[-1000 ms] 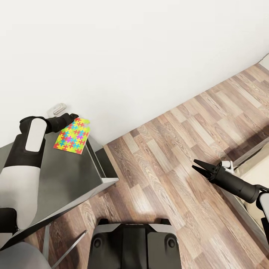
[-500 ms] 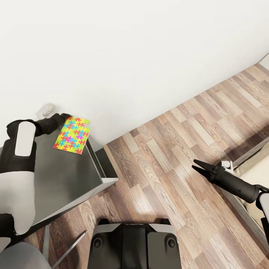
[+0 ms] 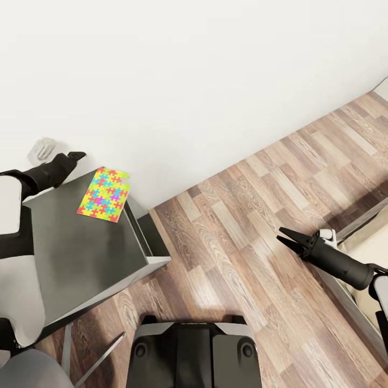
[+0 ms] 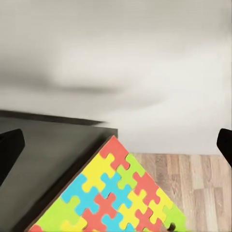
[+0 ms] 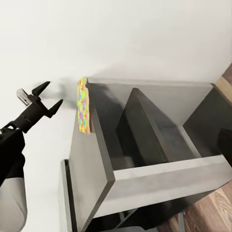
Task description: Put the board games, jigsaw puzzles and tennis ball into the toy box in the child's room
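One jigsaw puzzle (image 3: 105, 195), a thin square of many-coloured pieces, lies flat on the far corner of a dark grey cabinet top (image 3: 81, 253), slightly overhanging the edge. My left gripper (image 3: 73, 157) hovers open just left of it, apart from it, near the white wall. The left wrist view looks down at the puzzle (image 4: 116, 193) between widely spread fingertips (image 4: 9, 147). From the right wrist view the puzzle (image 5: 83, 111) is edge-on, with the left gripper (image 5: 51, 95) open beside it. My right gripper (image 3: 284, 237) hangs open and empty over the wood floor.
The cabinet (image 5: 145, 140) is an open dark grey unit with inner dividers, standing against the white wall. Wood-plank floor (image 3: 242, 215) spreads to the right. A bed's grey frame (image 3: 345, 302) and beige mattress (image 3: 377, 242) sit at the right edge. My base (image 3: 191, 350) is at the bottom.
My left arm has drawn back to the left, off the puzzle's corner, and the puzzle has stayed in place. The right arm has barely moved.
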Controlling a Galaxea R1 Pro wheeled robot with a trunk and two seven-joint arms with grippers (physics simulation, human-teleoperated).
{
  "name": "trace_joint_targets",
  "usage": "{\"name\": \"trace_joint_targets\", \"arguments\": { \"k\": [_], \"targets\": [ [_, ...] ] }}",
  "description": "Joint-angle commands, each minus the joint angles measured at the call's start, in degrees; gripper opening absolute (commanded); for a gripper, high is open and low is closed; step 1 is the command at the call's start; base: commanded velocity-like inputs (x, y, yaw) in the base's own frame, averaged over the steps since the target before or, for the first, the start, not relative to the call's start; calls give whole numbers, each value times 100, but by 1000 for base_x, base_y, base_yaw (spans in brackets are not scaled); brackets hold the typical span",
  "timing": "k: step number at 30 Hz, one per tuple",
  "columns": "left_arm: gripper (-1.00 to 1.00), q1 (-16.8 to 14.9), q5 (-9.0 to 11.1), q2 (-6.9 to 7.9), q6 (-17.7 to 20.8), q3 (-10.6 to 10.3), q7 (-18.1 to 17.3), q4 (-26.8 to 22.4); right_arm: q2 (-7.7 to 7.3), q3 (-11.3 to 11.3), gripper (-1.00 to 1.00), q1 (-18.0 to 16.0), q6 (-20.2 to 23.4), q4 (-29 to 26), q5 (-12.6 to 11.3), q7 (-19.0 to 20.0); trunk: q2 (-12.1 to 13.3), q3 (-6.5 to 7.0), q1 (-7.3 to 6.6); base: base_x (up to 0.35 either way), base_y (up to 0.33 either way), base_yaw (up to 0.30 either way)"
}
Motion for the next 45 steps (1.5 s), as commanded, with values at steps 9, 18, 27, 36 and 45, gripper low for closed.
{"name": "trace_joint_targets", "arguments": {
  "k": [9, 18, 27, 36, 45],
  "targets": [
    [100, 150, 197, -21, 39, 67, 50, -352, 33, 100, 100, -74, 26, 0, 32, 35, -9, -6, 3, 0, 0, 0],
    [100, 499, 251, -421, 136, 165, 44, -937, 73, 283, 100, -232, 26, 9, 33, -19, -9, -6, 3, 0, 0, 0],
    [100, 754, 259, -930, 159, 161, 27, -1185, 239, 414, 100, -367, 26, 15, 30, -205, -9, -6, 3, 0, 0, 0],
    [100, 844, 441, -1335, 250, 122, 13, -1252, 300, 471, 100, -478, 26, 206, 12, -692, -9, -6, 3, 0, 0, 0],
    [100, 836, 1226, -1564, 538, -137, 43, -1269, 461, 489, 100, -687, 26, 417, -2, -1487, -9, -6, 3, 0, 0, 0]
  ]
}}
